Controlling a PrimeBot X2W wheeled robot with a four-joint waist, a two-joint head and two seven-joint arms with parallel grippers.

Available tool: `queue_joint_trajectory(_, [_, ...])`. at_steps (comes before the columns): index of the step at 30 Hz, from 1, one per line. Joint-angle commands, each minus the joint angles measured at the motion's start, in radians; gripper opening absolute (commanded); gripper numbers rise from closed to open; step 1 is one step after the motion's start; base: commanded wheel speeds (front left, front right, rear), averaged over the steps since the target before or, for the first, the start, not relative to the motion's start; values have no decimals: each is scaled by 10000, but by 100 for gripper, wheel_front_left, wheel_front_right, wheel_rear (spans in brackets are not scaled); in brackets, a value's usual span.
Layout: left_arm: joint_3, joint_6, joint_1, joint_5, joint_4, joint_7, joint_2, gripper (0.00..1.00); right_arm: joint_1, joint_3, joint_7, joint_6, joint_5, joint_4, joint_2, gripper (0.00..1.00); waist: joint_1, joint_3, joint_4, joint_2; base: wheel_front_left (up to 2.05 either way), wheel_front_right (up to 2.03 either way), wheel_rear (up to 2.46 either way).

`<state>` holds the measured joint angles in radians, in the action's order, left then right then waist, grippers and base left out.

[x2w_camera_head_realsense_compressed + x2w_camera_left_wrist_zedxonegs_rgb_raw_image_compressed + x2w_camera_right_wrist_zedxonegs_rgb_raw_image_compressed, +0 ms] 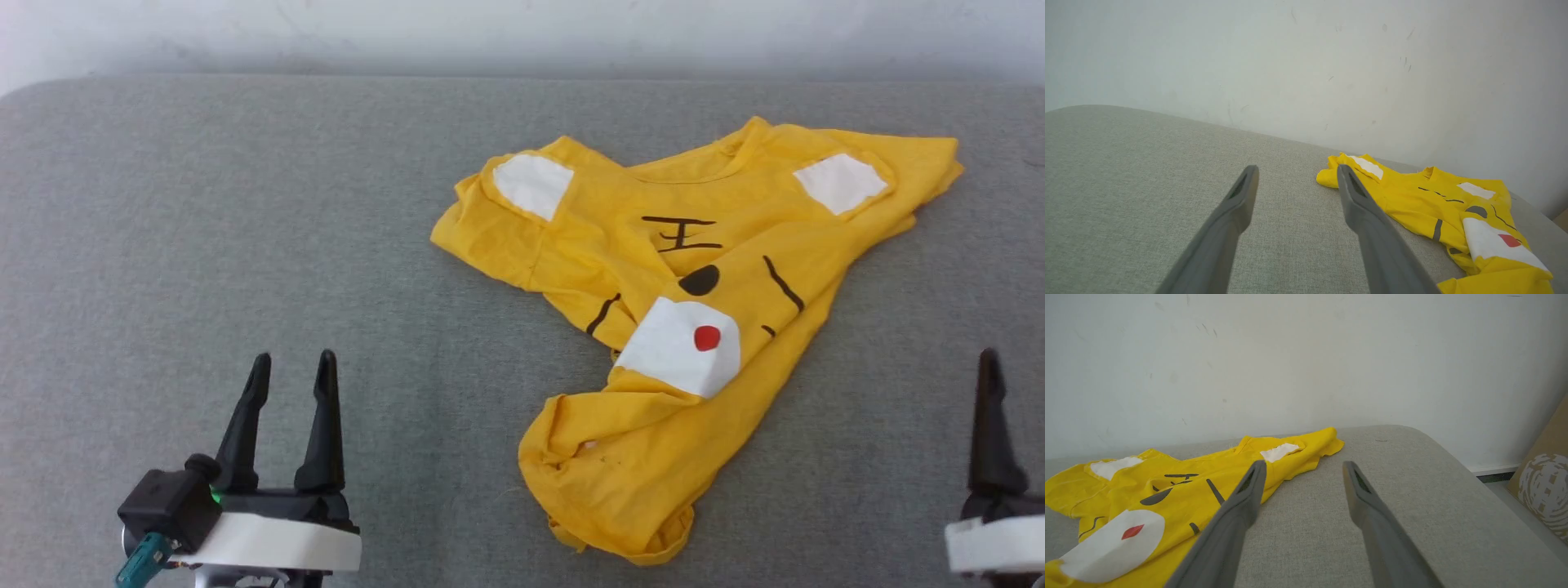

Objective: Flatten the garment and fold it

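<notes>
The garment is a bright yellow T-shirt with white patches, short black stripes and a white oval with a red dot. It lies crumpled and twisted on the grey padded table, right of centre. My left gripper stands open and empty at the lower left, well clear of the cloth. In the left wrist view the garment lies to the right of the left gripper. At the lower right edge, one finger of my right arm rises. In the right wrist view the right gripper is open over bare table beside the garment.
A white wall runs behind the table's far edge. The table's rounded right corner drops off to the floor, where a brown cardboard box leans against the wall. Bare grey surface spreads across the left half.
</notes>
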<state>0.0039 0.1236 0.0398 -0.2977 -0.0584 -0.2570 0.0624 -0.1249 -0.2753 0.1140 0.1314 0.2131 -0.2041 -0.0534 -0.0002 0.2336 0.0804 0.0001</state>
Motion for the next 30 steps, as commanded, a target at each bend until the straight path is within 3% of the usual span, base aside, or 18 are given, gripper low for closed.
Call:
queue_joint_trajectory(1, [90,68,129,19,-46,-47,-53,100,-134,132,282,-7,180,181,29,100,2,-132,-247,-1,0,0,0])
queue_joint_trajectory(6, [72,69,-7,217,-46,-47,-58,100,-176,473,798,-7,143,581,30,100,2,-152,-437,-1,0,0,0])
queue_joint_trajectory(9, [-453,69,-477,347,-57,40,191,100,39,485,856,-7,73,591,30,100,2,-6,-446,-1,0,0,0])
queue_joint_trajectory(17, [-2255,70,-2941,3,27,2136,1329,100,428,505,748,-7,-25,616,31,100,2,684,-153,-1,0,0,0])
queue_joint_trajectory(22, [-3027,70,-4966,-132,1206,3775,1928,100,707,746,665,-7,-33,678,31,100,2,1213,-86,-1,0,0,0])
queue_joint_trajectory(30, [-3537,70,-7057,-1091,3807,5586,2019,100,1118,1031,661,-7,-73,703,31,100,2,2014,-432,-1,0,0,0])
